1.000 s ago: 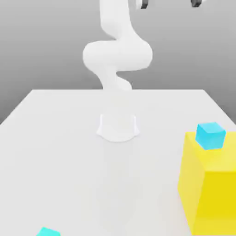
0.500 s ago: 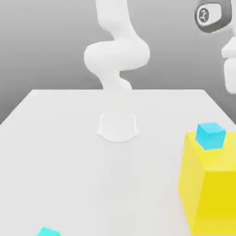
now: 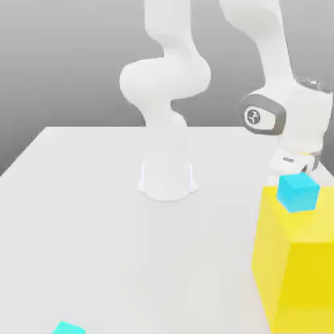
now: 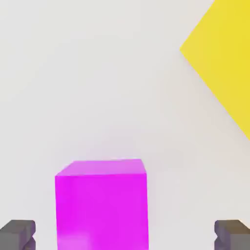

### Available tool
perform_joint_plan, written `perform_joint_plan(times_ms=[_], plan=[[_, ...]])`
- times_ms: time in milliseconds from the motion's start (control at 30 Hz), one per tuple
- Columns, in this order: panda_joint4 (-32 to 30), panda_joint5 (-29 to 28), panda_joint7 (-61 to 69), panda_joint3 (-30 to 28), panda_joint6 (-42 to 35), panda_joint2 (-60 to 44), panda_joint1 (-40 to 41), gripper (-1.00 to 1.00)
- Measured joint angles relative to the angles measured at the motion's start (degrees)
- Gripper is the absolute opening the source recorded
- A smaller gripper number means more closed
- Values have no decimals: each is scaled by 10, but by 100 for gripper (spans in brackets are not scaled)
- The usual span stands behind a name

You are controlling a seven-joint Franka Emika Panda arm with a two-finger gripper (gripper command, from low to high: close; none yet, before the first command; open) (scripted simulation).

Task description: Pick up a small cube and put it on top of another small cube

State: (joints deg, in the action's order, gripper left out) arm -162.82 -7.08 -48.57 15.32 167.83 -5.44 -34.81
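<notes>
My gripper point(image 4: 125, 235) jaws spread wide, empty; magenta cube point(image 4: 101, 205) sits between the fingertips, offset toward one

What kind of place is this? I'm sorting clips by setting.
Most likely a simulated tabletop test scene, not a real room: a plain white table against a blank grey backdrop, flat-coloured blocks such as the yellow block and magenta cube, and a smooth white arm.

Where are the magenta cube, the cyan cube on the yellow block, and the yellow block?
magenta cube point(image 4: 101, 210): hand view, front face.
cyan cube point(image 3: 298, 192): exterior view, its middle.
yellow block point(image 3: 300, 274): exterior view, front face.
</notes>
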Motion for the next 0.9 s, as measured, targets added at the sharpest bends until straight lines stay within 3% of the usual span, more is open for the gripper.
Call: perform_joint_plan(times_ms=[133,167,400,633,900], plan=[[14,-76,-58,-93,69,-81,-78,0],[16,-82,-63,-106,78,-92,-90,-100],[16,-83,-64,-105,77,-90,-88,-100],[-10,57,39,-28,-29,43,-47,-100],[42,97,198,-5,-119,39,-58,-100]])
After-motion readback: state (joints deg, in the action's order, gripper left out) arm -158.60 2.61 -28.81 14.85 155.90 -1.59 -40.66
